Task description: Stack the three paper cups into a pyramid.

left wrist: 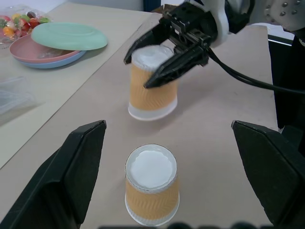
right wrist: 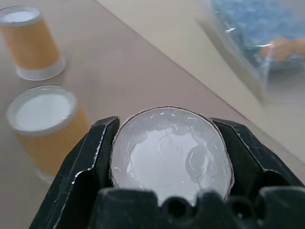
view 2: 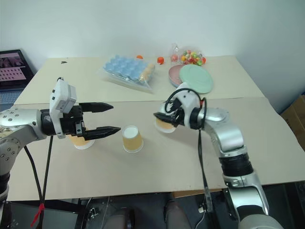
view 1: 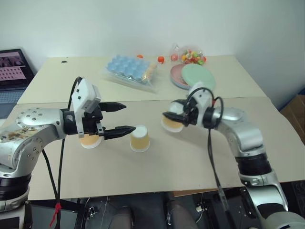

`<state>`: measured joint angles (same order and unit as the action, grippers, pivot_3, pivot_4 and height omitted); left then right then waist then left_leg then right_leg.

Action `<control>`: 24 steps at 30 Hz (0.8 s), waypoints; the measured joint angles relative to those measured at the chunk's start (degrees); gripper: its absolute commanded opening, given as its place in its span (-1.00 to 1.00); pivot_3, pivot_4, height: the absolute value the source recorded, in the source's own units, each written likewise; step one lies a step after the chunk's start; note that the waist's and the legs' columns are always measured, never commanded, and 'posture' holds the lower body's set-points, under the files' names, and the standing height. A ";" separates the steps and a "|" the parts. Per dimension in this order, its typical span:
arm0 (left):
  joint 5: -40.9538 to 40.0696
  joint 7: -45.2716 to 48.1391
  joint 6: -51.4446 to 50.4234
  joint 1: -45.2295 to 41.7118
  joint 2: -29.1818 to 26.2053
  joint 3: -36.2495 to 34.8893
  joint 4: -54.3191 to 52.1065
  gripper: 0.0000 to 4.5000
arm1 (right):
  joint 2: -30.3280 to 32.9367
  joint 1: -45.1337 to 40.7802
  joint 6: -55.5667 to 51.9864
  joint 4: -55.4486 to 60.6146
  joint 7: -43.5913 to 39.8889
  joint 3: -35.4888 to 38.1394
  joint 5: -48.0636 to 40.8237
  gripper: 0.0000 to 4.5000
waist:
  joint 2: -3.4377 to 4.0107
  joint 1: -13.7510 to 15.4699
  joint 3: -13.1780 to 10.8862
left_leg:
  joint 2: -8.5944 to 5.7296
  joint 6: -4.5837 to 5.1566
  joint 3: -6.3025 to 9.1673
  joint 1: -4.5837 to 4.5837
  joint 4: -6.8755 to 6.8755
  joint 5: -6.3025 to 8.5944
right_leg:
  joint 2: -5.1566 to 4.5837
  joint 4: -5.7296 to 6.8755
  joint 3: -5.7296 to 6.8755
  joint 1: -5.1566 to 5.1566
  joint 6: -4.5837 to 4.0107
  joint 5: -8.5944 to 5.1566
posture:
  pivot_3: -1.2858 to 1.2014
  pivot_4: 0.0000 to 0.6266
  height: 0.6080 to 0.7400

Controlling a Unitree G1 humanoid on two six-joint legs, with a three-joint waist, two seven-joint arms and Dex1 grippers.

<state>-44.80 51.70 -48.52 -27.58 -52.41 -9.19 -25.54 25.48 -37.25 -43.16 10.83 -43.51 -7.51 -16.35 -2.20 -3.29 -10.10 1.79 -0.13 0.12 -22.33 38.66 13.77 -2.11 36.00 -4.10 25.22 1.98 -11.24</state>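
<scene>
While clamped in the right hand (view 1: 167, 116), one cup (view 1: 172, 122) hangs above the table (view 1: 190, 157).

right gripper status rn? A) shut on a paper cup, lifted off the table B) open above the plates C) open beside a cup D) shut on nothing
A: the right gripper has its fingers clamped on a paper cup, which hangs above the table with its shadow below it.

paper cups (view 1: 139, 138): 3 | plates (view 1: 193, 76): 3 | blue tray (view 1: 128, 69): 1

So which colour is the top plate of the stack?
The top plate is pale green, clearest in the left wrist view.
</scene>
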 measured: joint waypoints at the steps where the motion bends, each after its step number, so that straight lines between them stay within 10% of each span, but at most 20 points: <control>1: 0.08 0.07 0.01 0.00 0.00 0.01 0.07 1.00 | -0.21 0.37 -1.22 1.16 0.52 -0.31 -0.47 0.19 | 0.00 0.11 0.00 | 0.00 0.00 0.00 -0.01 0.00 0.00 | 0.00 0.00 0.00 0.01 0.00 0.00 | 0.03 -0.52 1.00; 24: 1.94 1.83 1.43 -3.54 0.49 1.81 2.05 1.00 | -3.39 8.93 -4.20 8.50 6.05 -3.48 -2.73 0.19 | 0.00 0.68 0.00 | 0.02 0.00 -0.01 0.00 -0.01 0.00 | 0.02 -0.03 0.02 0.01 -0.02 -0.04 | 0.03 -0.52 1.00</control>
<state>-42.86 53.53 -47.08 -31.13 -51.92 -7.38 -23.49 22.09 -28.32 -47.36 19.33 -37.46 -10.98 -19.08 -2.21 -2.61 -10.10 1.81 -0.13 0.11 -22.33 38.65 13.77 -2.08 35.97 -4.09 25.23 1.95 -11.28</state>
